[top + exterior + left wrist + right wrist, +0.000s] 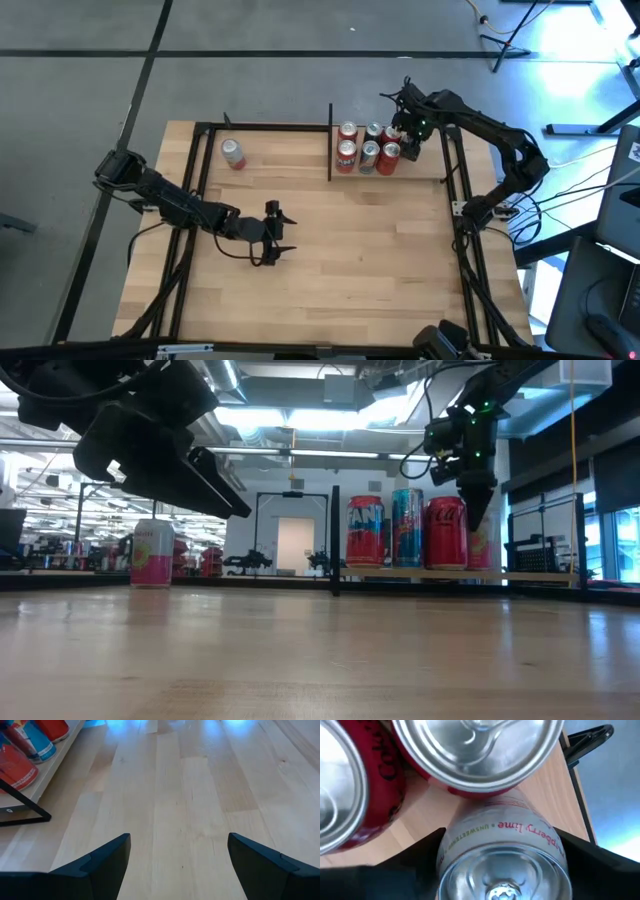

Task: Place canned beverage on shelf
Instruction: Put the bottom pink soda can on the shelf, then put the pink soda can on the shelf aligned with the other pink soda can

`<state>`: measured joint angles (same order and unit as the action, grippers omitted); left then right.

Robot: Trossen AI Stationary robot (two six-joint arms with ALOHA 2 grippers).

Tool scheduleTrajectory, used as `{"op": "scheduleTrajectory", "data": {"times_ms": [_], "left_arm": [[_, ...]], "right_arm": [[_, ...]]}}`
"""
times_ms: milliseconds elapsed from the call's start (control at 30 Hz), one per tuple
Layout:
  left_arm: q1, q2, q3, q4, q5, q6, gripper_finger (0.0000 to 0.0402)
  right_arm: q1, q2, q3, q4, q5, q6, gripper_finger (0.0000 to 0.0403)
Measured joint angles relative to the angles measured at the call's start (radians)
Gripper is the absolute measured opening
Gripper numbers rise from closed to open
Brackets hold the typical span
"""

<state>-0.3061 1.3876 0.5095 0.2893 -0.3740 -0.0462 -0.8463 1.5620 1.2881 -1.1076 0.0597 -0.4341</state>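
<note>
The shelf [425,172] is a pale board at the table's far right and carries several cans. My right gripper [502,836] points down over the shelf's right end. Its open fingers stand on either side of a white and pink canned beverage [505,852]. That can stands upright on the shelf [440,572], behind a red can [446,532]. Another pink can [233,153] stands on the tabletop at the far left. My left gripper [280,232] hovers open over the middle of the table, nothing between its fingers. My right gripper comes at the white and pink can from above, one finger [427,847] beside each side of its upper wall [470,832]. Whether the fingers touch the wall I cannot tell. The can stands upright on the shelf board.
Red and blue cans [358,145] crowd the shelf to the left of my right gripper, one red can [480,750] right beside the pink one. A black upright [335,540] marks the shelf's left end. Black frame bars [265,126] run along the table's edges.
</note>
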Motion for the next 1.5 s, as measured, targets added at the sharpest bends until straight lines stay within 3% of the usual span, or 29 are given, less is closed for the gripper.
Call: {"op": "scheduleTrajectory", "data": {"times_ms": [133, 300, 467, 633, 800, 933, 1133, 1333, 1500], "left_arm": [[0.0, 0.0, 0.0, 0.0, 0.001, 0.0, 0.0314], [0.0, 0.0, 0.0, 0.0, 0.001, 0.004, 0.0314], [0.0, 0.0, 0.0, 0.0, 0.002, -0.01, 0.0314], [-0.001, 0.0, 0.0, 0.014, -0.011, -0.044, 0.0314], [0.001, -0.021, 0.023, -0.032, -0.137, -0.077, 0.0314], [0.018, -0.096, 0.103, -0.245, -0.232, -0.123, 0.0314], [0.124, -0.206, 0.238, -0.622, -0.285, -0.243, 0.0314], [0.342, -0.285, 0.34, -0.999, -0.35, -0.388, 0.0314], [0.6, -0.312, 0.346, -1.115, -0.295, -0.434, 0.0314]], "right_arm": [[0.002, 0.0, 0.0, 0.004, 0.015, 0.0, 0.0358], [0.002, 0.0, 0.027, -0.019, 0.043, -0.015, 0.0393], [0.013, 0.0, 0.135, -0.156, 0.018, 0.019, 0.0391], [0.064, -0.023, 0.266, -0.305, 0.016, 0.157, 0.0387], [0.179, -0.132, 0.279, -0.266, -0.03, 0.288, 0.0387], [0.313, -0.26, 0.192, -0.134, -0.027, 0.349, 0.0387], [0.499, -0.439, -0.052, 0.152, -0.026, 0.425, 0.0387], [0.667, -0.541, -0.369, 0.511, -0.027, 0.43, 0.0388], [0.768, -0.544, -0.562, 0.794, -0.026, 0.43, 0.0388]]}}
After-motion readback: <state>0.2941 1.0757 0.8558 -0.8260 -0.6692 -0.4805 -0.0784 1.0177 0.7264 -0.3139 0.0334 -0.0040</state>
